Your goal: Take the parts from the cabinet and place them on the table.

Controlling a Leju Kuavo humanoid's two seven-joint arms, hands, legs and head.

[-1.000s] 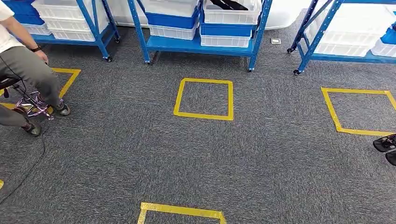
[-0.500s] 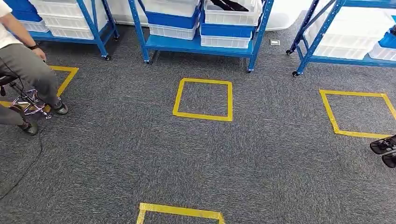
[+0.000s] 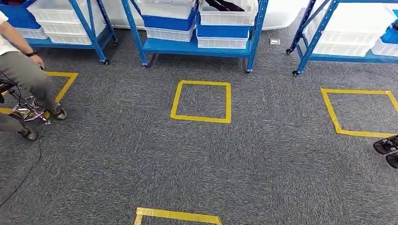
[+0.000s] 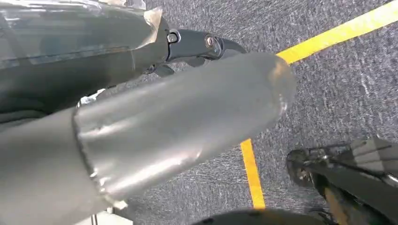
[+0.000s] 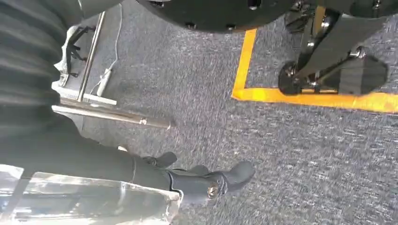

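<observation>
My left hand (image 4: 197, 47) hangs at my side over the grey carpet (image 3: 263, 159), near a strip of yellow floor tape (image 4: 338, 33). Its thick grey thumb fills the foreground of the left wrist view and only the dark fingers (image 4: 206, 44) peek past it; they hold nothing I can see, but I cannot tell how far they are spread. Well ahead of this hand and off to its outer side, a seated person (image 3: 21, 77) rests feet beside a taped square. Straight ahead, far beyond both hands, stands the blue cabinet (image 3: 199, 47) stacked with white and blue bins (image 3: 220, 18); dark parts (image 3: 225, 5) lie in the upper white bin on the right of that rack. Another blue rack (image 3: 324, 33) stands ahead on my right. My right hand (image 5: 202, 180) also hangs low over the carpet, dark fingers (image 5: 234, 173) loosely curled and apart, with nothing in them.
</observation>
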